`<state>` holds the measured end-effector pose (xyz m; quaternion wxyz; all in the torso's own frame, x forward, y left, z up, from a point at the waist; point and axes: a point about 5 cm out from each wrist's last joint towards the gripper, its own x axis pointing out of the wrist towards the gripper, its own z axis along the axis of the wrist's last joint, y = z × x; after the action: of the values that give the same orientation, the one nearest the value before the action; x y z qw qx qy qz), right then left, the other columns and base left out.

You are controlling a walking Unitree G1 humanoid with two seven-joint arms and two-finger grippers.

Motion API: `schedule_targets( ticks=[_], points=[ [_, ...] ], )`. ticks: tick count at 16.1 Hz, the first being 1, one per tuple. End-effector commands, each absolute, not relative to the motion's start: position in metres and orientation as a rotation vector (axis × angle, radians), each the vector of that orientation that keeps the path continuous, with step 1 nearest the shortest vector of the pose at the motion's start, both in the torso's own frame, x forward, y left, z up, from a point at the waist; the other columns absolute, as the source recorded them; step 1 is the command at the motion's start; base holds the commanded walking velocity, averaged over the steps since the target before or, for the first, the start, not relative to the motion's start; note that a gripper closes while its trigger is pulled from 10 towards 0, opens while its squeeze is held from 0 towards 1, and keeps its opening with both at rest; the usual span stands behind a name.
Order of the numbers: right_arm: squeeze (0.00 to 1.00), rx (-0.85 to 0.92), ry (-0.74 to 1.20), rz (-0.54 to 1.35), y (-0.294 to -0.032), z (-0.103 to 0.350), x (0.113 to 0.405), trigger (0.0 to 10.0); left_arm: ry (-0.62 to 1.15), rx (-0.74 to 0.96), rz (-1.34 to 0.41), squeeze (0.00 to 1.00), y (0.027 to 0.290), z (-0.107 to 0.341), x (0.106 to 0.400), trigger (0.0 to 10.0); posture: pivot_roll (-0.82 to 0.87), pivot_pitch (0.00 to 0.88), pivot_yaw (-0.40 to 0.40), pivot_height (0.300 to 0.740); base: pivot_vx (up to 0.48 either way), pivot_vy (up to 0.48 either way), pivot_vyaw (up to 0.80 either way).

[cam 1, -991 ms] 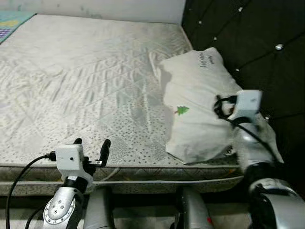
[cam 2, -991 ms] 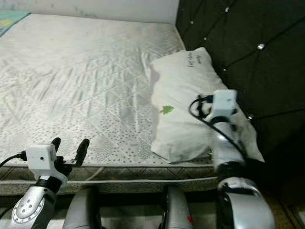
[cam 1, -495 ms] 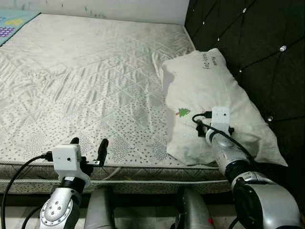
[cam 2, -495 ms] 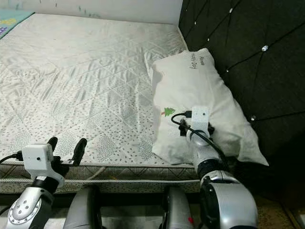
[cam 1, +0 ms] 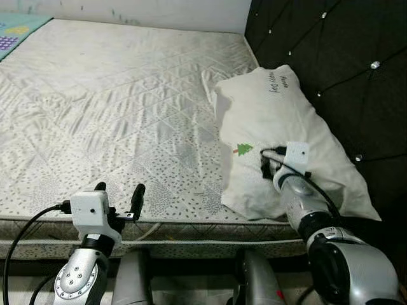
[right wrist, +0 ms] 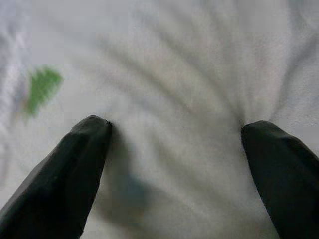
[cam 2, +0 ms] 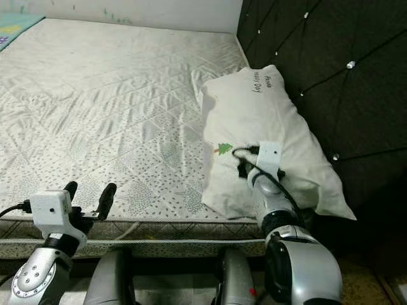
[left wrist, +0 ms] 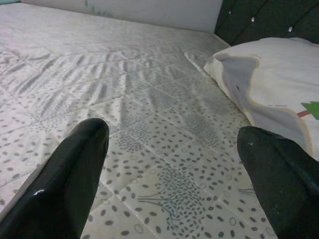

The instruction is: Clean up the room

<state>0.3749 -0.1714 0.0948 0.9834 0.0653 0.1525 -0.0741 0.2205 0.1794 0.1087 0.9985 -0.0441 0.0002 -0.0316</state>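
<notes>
Head stereo pair: high, looking forward and down over the bed [cam 1: 127,108], both eyes sharing the pillow [cam 1: 280,133] and black headboard [cam 1: 343,63]. Left wrist camera: low at the mattress edge, looking along its fingers [left wrist: 70,179] across the bed toward the pillow. Right wrist camera: very close, pressed against pillow fabric, green tree print [right wrist: 42,87] blurred.

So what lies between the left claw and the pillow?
Only bare quilted mattress; the left wrist view shows nothing on it between the open left claw and the white pillow.
</notes>
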Motion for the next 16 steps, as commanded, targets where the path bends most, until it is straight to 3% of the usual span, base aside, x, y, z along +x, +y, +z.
schedule_targets(
  ticks=[1,9,16],
  points=[
    [0.00,0.145,0.223,-0.115,-0.166,0.112,0.383,10.0,-0.001,-0.081,-0.059,0.00,0.179,0.110,0.221,10.0,0.14,0.066,-0.066,0.561,0.000,0.000,0.00],
    [0.00,-0.104,-0.212,0.105,-0.149,0.182,0.395,10.0,-0.037,-0.048,-0.053,0.00,0.178,0.112,0.234,10.0,0.09,0.018,-0.040,0.561,0.000,0.000,0.00],
    [0.00,-0.061,-0.228,0.385,-0.133,0.148,0.363,10.0,-0.052,-0.021,-0.026,0.00,0.188,0.115,0.230,10.0,0.09,0.000,-0.058,0.561,0.000,0.000,0.00]
  ],
)
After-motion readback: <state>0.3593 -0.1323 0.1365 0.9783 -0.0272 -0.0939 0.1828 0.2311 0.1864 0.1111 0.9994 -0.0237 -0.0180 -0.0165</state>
